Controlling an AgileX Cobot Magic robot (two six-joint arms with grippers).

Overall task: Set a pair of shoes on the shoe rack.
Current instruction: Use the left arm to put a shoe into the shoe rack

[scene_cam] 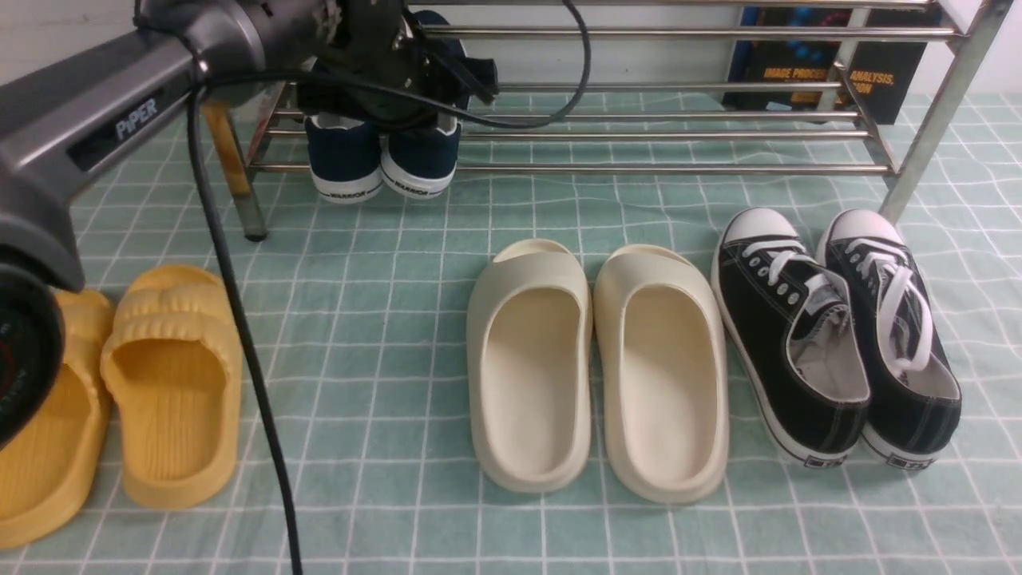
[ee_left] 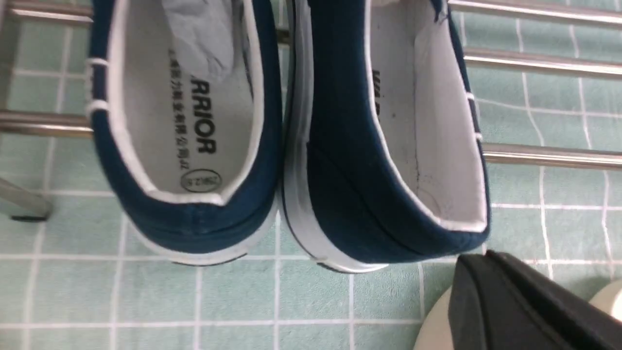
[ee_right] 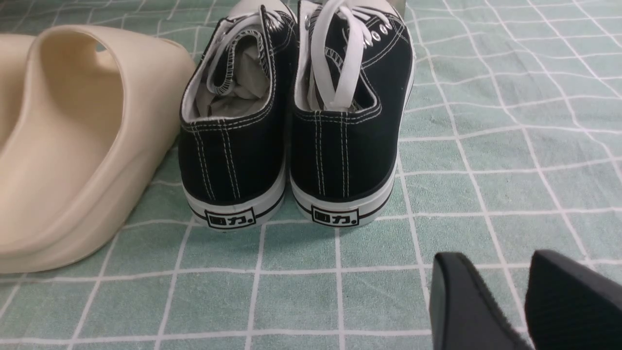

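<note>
The pair of shoes, two navy slip-ons point(scene_cam: 383, 164) with white soles, sits side by side on the left end of the shoe rack point(scene_cam: 639, 168), heels toward me and overhanging the front tube. The left wrist view shows their grey-white insides point(ee_left: 189, 146) resting on the rack's tubes point(ee_left: 549, 155). My left gripper point(ee_left: 478, 260) hangs just behind the right shoe's heel, fingers pressed together with nothing between them and not touching the shoes. My right gripper point(ee_right: 500, 262) stands open low over the cloth, empty, a little nearer me than the black sneakers.
On the green checked cloth in front of the rack lie cream slides point(scene_cam: 595, 367), black lace-up sneakers point(scene_cam: 834, 335) and yellow slippers point(scene_cam: 160, 383). A black cable point(scene_cam: 239, 335) hangs from my left arm point(scene_cam: 120, 112). A dark book point(scene_cam: 830, 64) leans behind the rack.
</note>
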